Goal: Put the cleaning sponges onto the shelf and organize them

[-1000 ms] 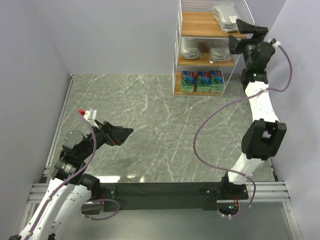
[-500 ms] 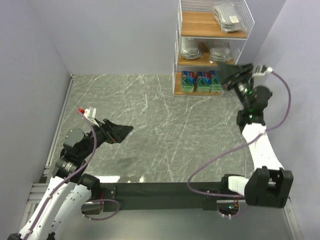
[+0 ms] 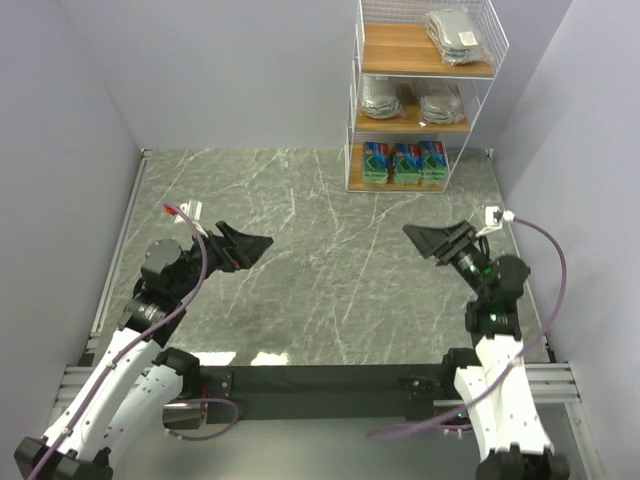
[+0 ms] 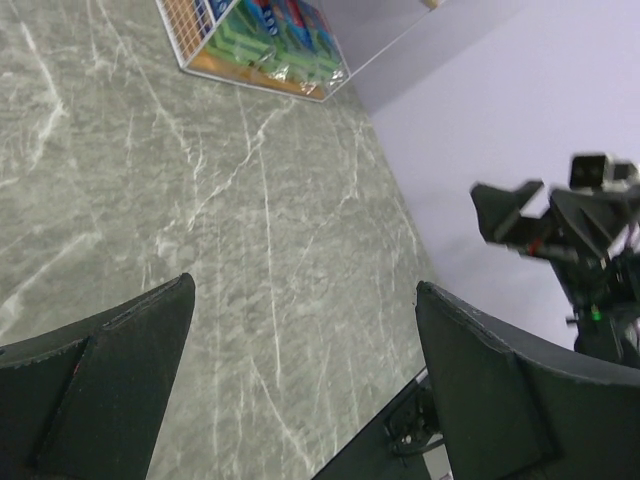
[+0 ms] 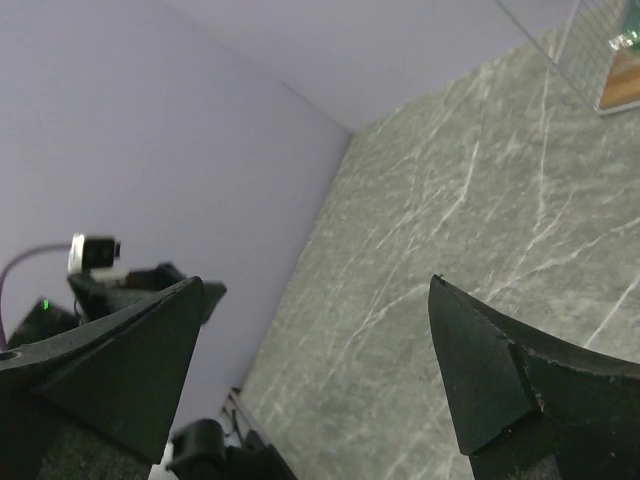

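Your right arm has pulled back from the tall white wire-frame shelf [image 3: 390,45] with its three light-brown wooden tiers. A second ago the right gripper [image 3: 428,240] was up beside the top tier. Now it hangs over the middle right part of the grey-green marbled worktop [image 3: 300,220], well apart from the shelf. Your left arm has shifted only a little.

The right gripper stands wide with nothing between its fingers; its wrist view shows only worktop and wall in the gap. Your left gripper [image 3: 255,245] is also spread wide and holds nothing. It hovers over the near left of the worktop, pointing across toward the right arm.

All six packs lie on the shelf at the far right of the worktop, well away from both grippers. One silvery-grey oval sponge pack [image 3: 452,35] in clear wrap lies on the top tier. Two more lie side by side on the middle tier, the left oval pack [image 3: 380,100] and the right oval pack [image 3: 440,105]. Three flat green rectangular sponge packs [image 3: 404,161] with blue-and-red labels stand in a close row on the bottom tier.
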